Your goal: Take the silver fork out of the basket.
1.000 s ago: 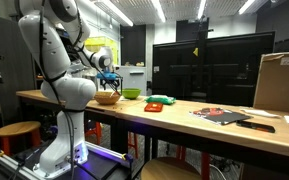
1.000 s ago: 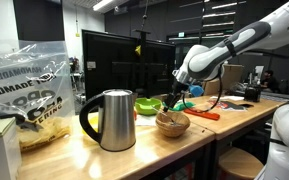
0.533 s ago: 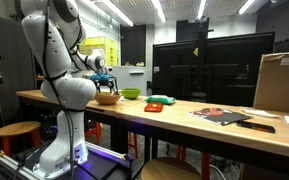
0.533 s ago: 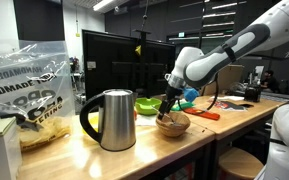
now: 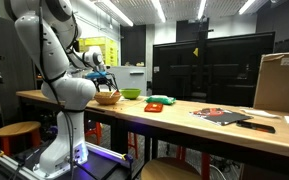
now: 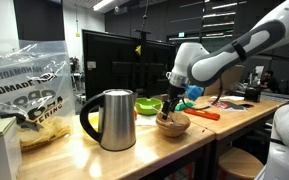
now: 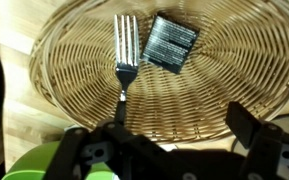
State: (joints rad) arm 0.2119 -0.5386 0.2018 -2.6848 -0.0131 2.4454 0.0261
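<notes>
the hand (image 7: 164,135), fingers spread, hangs over the basket (image 7: 59,70), where the silver fork (image 7: 126,55) lies handle toward it, tines away.

The fork (image 7: 126,55) is silver, the woven basket (image 7: 74,90) tan-yellow, the small flat packet (image 7: 172,44) black, the bowl (image 7: 29,162) bright green.

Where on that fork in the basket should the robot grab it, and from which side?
Probably the thin stem just below the prongs, coming straight down from above. The fork leans at a slant on the basket's rim, so the fingers can only pinch across its narrow sides. A dark flat packet sits close beside the prongs, so the stem leaves more room.
</notes>
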